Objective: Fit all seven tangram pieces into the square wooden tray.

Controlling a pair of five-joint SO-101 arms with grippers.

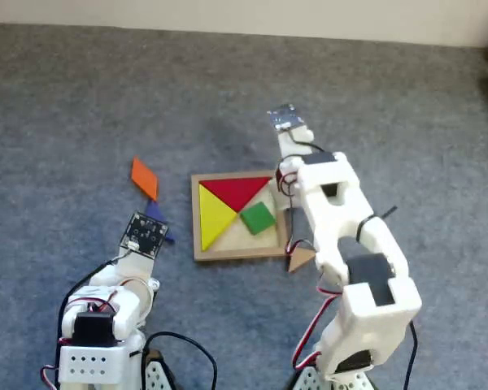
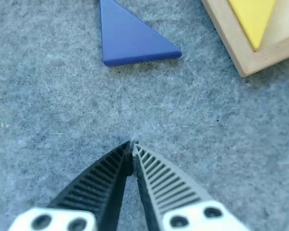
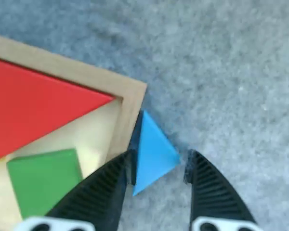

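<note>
Straddling a light-blue triangle [image 3: 154,154], the right jaws are spread, one finger on each side of the piece; whether either finger touches it cannot be told. The piece is laid flat on the grey felt-covered table [image 1: 81,97], just outside the square wooden tray [image 3: 130,91], with one point close to the rim near a corner.

Left jaws: pressed together, tips meeting, nothing pinched, held over bare felt. A dark-blue triangle [image 2: 127,38] is seen beyond the tips, apart from them and flat on the table. A corner of the tray [image 2: 241,53] lies near it, with a gap of felt between the two.

Tray contents, as logged in the high view, where the tray [image 1: 236,253] sits at frame centre:
- red triangle [image 1: 236,191], large, along the upper edge;
- yellow triangle [image 1: 214,213], large, along the left edge, touching the red one;
- green square [image 1: 258,218], set on its point in the middle right, below the red triangle.
Bare wood is shown in the lower right part of the tray.

Pieces outside the tray:
- orange parallelogram [image 1: 144,178], left of the tray, well apart from it;
- dark-blue triangle [image 1: 154,213], just below the parallelogram, partly covered by the left arm [image 1: 106,317];
- tan triangle [image 1: 301,259], just beside the tray's lower right corner.

The right arm [image 1: 342,236] is extended up the right side of the frame, alongside the tray's right edge.
</note>
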